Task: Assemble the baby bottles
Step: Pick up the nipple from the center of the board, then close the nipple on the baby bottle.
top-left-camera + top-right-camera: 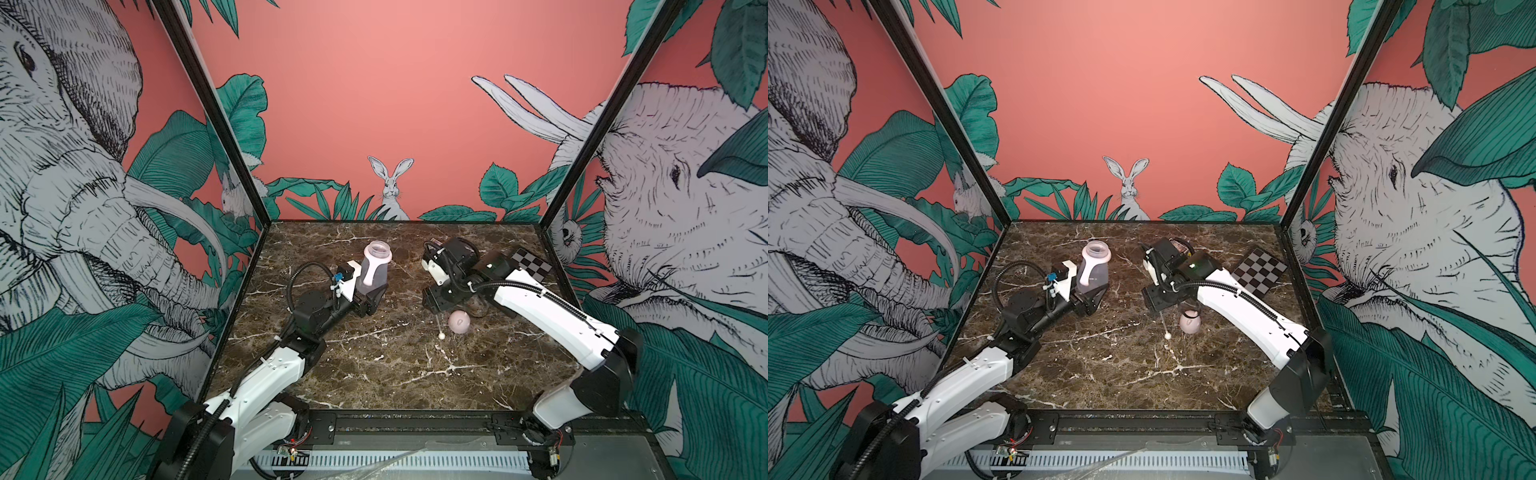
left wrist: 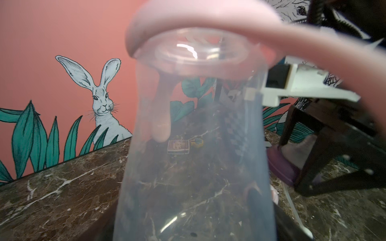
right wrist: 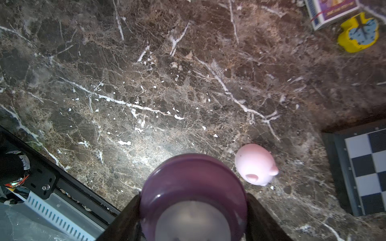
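My left gripper (image 1: pixel 370 291) is clamped on the lower body of the clear bottle (image 1: pixel 376 270), at about 11 o'clock from the middle of the table (image 1: pixel 374 374), taking the far wall as 12. The bottle's long axis stands close to upright, with the open mouth up. The pale pink collar ring (image 1: pixel 378 252) sits round its neck, and its handles droop along the sides. The base is clear of the marble.

My right gripper (image 3: pixel 193 200), at about 1 o'clock and pointing down, pinches the purple nipple (image 3: pixel 188 177) between its dark fingers (image 3: pixel 123 223). In the left wrist view the wide flange is lowest and the pale teat sits up between the fingers, so its axis is near vertical. A thin straw (image 1: pixel 439 326) runs down from beneath it, ball end lowest.

The pink eared cap (image 1: pixel 459 322) lies on the table just beside that straw, at its 3 o'clock. The checkered board (image 1: pixel 534 266) lies at 2 o'clock by the right wall. A small card box (image 3: pixel 332 10) shows in the right wrist view.
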Robot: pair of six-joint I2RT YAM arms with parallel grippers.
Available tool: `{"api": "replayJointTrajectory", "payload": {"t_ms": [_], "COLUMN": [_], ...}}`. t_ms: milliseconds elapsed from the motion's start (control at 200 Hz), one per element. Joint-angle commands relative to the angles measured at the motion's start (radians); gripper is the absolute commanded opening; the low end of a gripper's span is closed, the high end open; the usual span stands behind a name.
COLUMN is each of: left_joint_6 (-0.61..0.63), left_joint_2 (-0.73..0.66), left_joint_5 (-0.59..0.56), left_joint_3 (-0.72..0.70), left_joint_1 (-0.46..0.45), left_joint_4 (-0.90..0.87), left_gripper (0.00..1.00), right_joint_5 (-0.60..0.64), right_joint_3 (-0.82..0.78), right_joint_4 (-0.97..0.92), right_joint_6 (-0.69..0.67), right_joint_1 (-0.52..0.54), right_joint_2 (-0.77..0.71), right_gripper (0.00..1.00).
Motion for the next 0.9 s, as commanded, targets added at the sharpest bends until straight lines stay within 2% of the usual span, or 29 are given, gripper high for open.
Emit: {"api": "replayJointTrajectory", "payload": {"t_ms": [0, 180, 465, 665, 895], "left_joint_6": [-0.052, -0.056, -0.039, -0.028, -0.036], "left_joint_2": [0.028, 0.081, 0.172, 0.237, 0.324], "left_joint_5": [0.055, 0.072, 0.095, 0.101, 0.123], "left_joint_3": [0.006, 0.015, 0.05, 0.07, 0.093], "left_joint_1": [0.002, -0.013, -0.046, -0.077, -0.102], "left_joint_4": [0.128, 0.173, 0.208, 0.224, 0.262], "left_gripper": [0.57, 0.57, 0.56, 0.56, 0.56], "right_joint_5": [-0.009, -0.018, -0.067, -0.125, -0.143], "right_joint_3": [0.091, 0.302, 0.763, 0.913, 0.917], "right_joint_4": [-0.138, -0.244, -0.408, -0.4, -0.295], "right_joint_6": [-0.066, -0.119, -0.15, -0.116, -0.097], "right_joint_1": [-0.033, -0.098, -0.137, -0.151, -0.151], "right_joint_2": [-0.028, 0.003, 0.182, 0.217, 0.188], "right_gripper": [0.6, 0.6, 0.58, 0.58, 0.58]}}
